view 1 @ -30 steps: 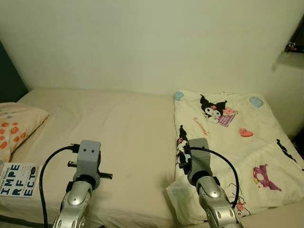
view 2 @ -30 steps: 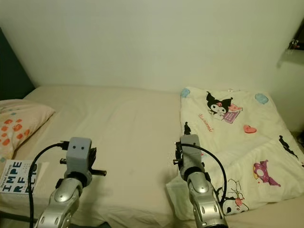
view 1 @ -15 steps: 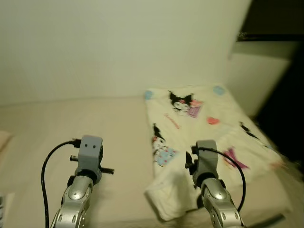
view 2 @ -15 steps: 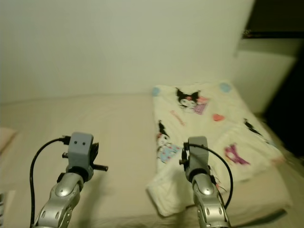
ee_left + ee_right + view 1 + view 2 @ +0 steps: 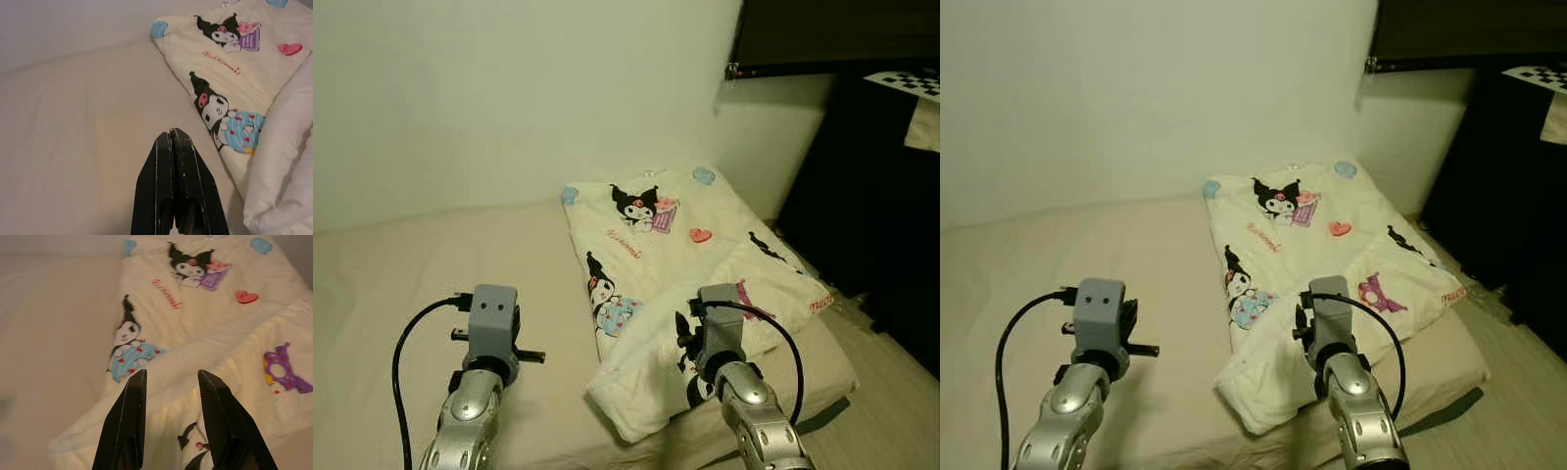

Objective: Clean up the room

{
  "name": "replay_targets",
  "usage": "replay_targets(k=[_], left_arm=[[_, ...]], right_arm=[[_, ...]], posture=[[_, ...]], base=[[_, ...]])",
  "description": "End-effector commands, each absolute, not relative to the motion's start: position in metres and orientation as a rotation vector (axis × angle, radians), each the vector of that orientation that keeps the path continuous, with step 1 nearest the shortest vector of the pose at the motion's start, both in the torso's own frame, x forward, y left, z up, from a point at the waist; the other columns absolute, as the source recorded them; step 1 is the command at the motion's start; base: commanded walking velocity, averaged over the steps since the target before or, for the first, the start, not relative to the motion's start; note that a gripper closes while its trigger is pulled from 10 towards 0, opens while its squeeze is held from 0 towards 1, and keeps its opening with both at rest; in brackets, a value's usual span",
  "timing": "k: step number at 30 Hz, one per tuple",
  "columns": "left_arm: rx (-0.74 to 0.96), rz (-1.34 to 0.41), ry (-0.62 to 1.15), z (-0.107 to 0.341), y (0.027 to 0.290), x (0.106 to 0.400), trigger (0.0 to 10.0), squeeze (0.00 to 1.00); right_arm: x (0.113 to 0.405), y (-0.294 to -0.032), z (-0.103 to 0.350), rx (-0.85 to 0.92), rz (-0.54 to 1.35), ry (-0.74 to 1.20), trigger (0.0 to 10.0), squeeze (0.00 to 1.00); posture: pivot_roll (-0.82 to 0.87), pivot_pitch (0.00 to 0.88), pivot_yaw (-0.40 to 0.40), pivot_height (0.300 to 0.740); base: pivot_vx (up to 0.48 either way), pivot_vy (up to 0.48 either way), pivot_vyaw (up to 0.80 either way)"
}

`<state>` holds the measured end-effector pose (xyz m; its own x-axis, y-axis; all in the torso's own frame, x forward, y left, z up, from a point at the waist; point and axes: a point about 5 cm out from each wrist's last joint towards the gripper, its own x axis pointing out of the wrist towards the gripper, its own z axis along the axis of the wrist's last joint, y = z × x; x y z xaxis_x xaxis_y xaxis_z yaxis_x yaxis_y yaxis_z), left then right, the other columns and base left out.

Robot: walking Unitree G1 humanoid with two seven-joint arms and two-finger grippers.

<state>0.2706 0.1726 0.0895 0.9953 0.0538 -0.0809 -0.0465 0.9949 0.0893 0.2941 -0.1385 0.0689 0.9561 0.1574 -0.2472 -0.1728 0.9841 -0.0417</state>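
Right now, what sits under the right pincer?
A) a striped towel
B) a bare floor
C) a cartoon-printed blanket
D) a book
C: the right pincer, fingers apart, hangs over the cream cartoon-printed blanket lying on the bed.

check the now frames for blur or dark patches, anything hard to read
Eye views: sharp and evenly lit on the cartoon-print blanket, but the dark furniture at right is nearly black, no detail. Left wrist view: crisp. Right wrist view: a shadow under the right gripper on the blanket's fold.
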Motion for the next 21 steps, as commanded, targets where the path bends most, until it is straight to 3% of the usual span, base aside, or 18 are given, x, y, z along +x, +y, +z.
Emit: replay_targets(k=[1,6,18,21], left_arm=[[0.089,0.052,0.101,0.086,0.173,0.268,10.0,0.0],[0.086,0.033,0.103,0.086,0.171,0.267,10.0,0.0],[0.123,-0.002,0.105,0.087,0.169,0.268,10.0,0.0],[0.129,-0.012,0.108,0.086,0.167,0.267,10.0,0.0]], right_arm=[[0.294,-0.138,0.067,-0.092,0.181,0.252,10.0,0.0],[0.294,-0.138,0.067,-0.097,0.175,0.255,10.0,0.0],[0.294,-0.145,0.066,-0.06,0.108,0.258,10.0,0.0],[0.293,-0.147,0.066,-0.049,0.092,0.257,10.0,0.0]], posture=[[-0.04,0.063,-0.014,0.74],[-0.04,0.063,-0.012,0.74],[-0.05,0.072,0.006,0.74],[-0.06,0.072,0.007,0.74]], base=[[0.0,0.0,0.0],[0.0,0.0,0.8],[0.0,0.0,0.0],[0.0,-0.48,0.0]])
